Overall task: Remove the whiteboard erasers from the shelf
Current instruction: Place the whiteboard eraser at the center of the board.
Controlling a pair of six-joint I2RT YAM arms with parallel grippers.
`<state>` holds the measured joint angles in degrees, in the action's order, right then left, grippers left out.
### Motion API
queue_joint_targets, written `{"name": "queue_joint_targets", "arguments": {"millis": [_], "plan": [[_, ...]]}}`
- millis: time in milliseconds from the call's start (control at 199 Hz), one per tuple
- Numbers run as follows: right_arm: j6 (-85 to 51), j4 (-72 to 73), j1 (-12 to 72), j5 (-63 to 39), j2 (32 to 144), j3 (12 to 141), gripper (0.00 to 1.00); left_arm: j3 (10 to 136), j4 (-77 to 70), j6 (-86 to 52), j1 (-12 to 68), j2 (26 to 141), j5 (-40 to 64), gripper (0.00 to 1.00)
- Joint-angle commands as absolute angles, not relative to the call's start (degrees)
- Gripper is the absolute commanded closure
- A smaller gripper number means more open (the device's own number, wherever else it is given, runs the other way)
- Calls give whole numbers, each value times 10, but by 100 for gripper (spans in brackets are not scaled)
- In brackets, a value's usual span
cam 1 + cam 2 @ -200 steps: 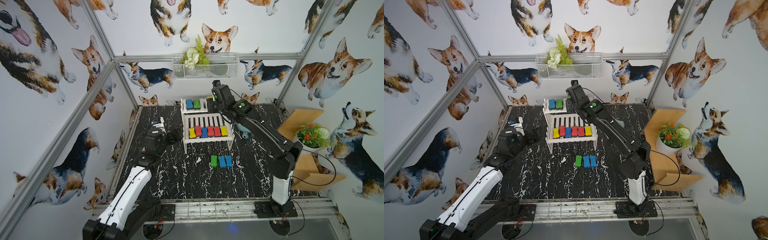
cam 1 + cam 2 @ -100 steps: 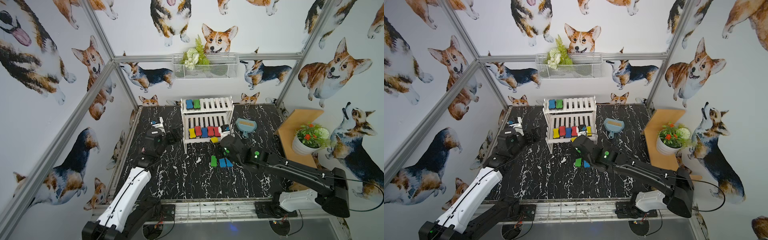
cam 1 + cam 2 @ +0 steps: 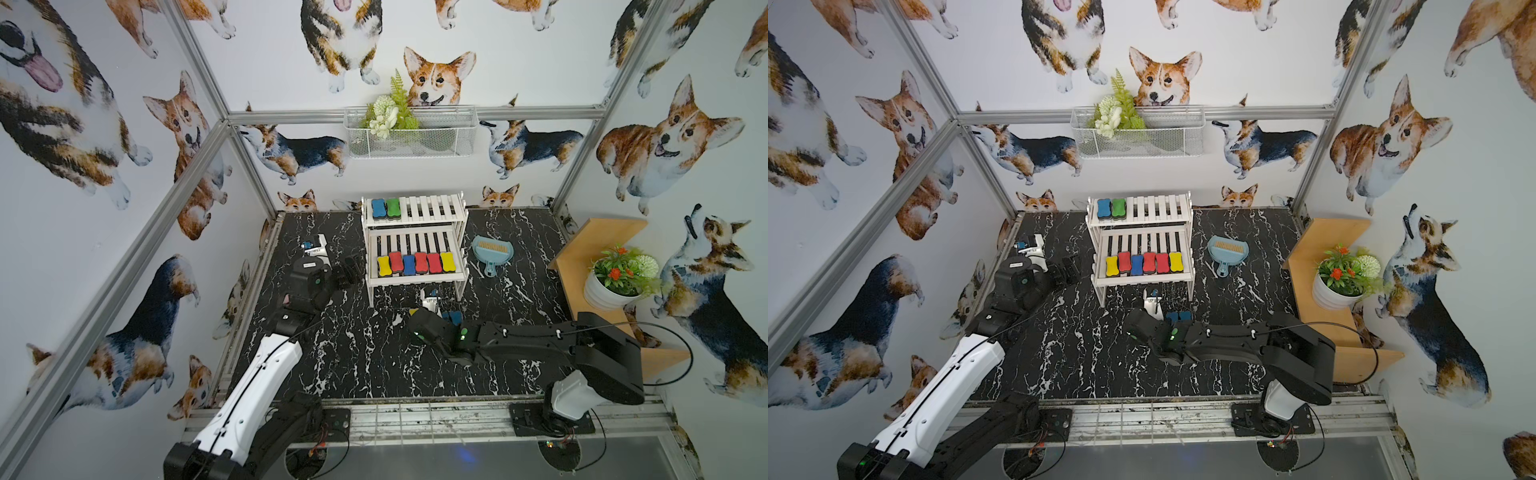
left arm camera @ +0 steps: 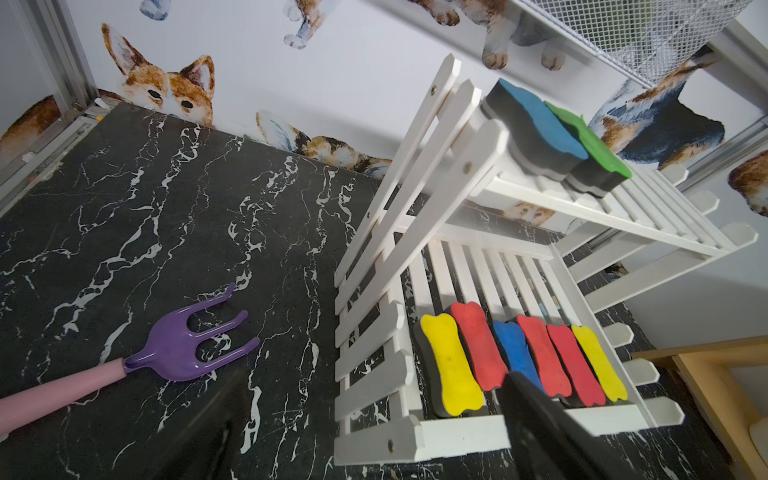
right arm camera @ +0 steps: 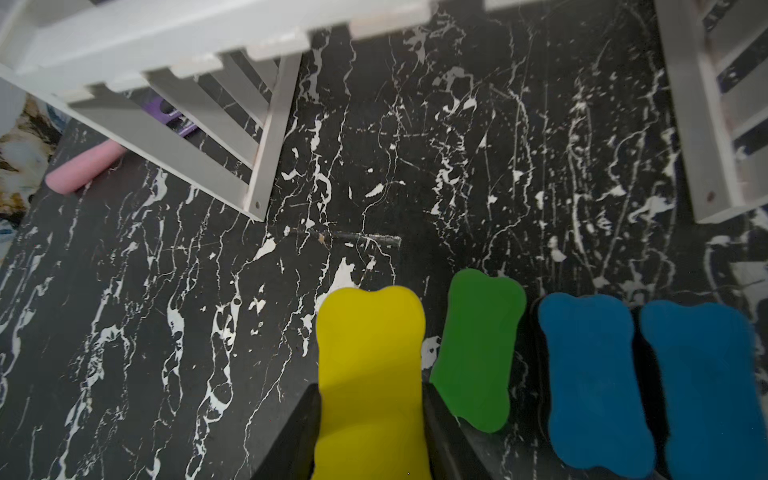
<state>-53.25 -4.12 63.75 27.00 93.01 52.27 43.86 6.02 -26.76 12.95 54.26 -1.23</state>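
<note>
Progress: your right jaws just hauled the yellow eraser (image 5: pixel 370 374), still gripped, off the shelf (image 3: pixel 436 206) down toward the surface (image 5: pixel 166 332); left jaws wide open.

**Marble table, white shelf, erasers on both**

We're looking at the black table (image 3: pixel 365 357), with the shelf (image 3: pixel 432 205) standing on it at the back. Its top tier carries two erasers (image 3: pixel 378 208), blue and green, touching. The lower tier carries six in a row (image 3: pixel 409 264): yellow, red, blue, red, red, yellow. On the table itself, before the shelf, lie one green (image 5: pixel 478 349) and two blue (image 5: pixel 590 374). A dustpan (image 3: pixel 491 251) lies beside the shelf, and a rake (image 4: pixel 187 349) on its other side.
</note>
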Motion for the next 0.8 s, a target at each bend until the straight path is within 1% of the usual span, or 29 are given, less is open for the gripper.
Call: {"name": "queue_joint_targets", "arguments": {"millis": [0,306,622,727,798], "plan": [[-565,-16,640,283,961,543,68,445,59,-261,130,541,-11,1],[-617,-34,641,309,1042,584,69,445,59,-260,130,537,-12,0],[-631,-68,629,326,1079,600,68,445,59,-261,131,537,-11,0],[-634,-73,624,326,1082,599,66,444,59,-260,131,537,-10,1],[-629,-71,623,326,1080,596,61,444,59,-261,131,538,-10,1]]}}
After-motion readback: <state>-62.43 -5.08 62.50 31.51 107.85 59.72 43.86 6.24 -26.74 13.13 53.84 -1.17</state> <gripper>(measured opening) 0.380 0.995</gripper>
